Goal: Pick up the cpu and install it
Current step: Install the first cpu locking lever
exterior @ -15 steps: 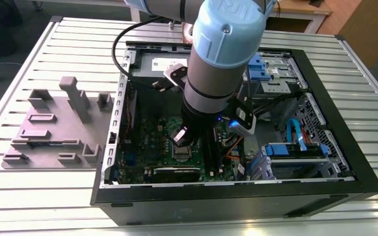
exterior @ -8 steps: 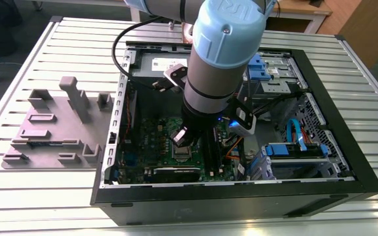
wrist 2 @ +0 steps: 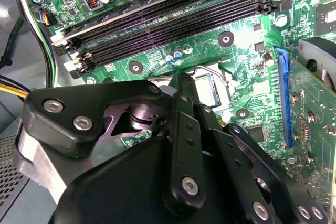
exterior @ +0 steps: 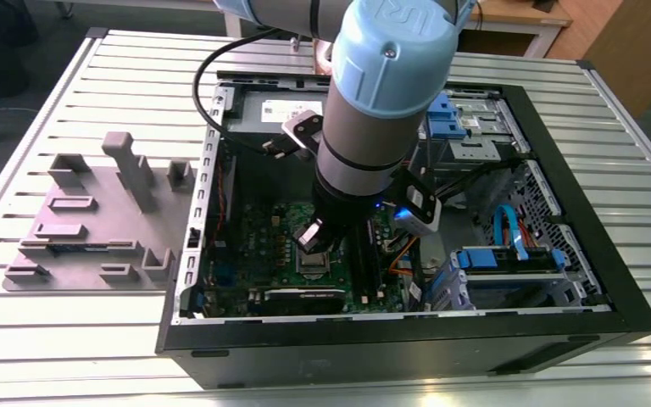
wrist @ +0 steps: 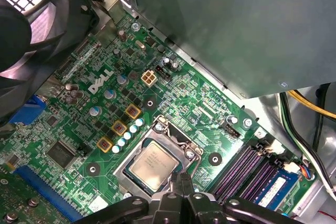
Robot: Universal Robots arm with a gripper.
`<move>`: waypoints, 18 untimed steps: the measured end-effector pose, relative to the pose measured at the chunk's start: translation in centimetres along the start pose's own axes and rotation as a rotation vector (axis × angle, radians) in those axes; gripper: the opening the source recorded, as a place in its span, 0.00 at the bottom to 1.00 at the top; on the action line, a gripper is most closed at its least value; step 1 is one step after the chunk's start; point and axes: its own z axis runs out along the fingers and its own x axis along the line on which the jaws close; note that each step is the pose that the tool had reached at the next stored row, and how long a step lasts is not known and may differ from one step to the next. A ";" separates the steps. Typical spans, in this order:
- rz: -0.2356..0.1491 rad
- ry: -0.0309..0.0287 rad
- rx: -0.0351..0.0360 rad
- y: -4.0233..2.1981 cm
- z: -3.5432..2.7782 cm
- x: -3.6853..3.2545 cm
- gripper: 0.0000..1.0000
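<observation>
Gripper [wrist: 181, 195] above flat silver cpu [wrist: 154, 163]

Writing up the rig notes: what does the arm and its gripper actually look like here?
The arm is a thick cylinder, silver-grey with pale blue joint caps. A black cable loops off it toward a silver-and-black connector on its side. Near the wrist sits a small white-and-black module with a blue light. The gripper is matte black, built of angular linkage plates fastened with silver screws.

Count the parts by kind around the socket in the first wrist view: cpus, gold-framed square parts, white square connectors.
cpu: 1
gold-framed square parts: 3
white square connector: 1
Total: 5
</observation>
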 end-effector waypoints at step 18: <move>-0.091 0.0095 -0.0037 -0.47 0.46 0.32 0.11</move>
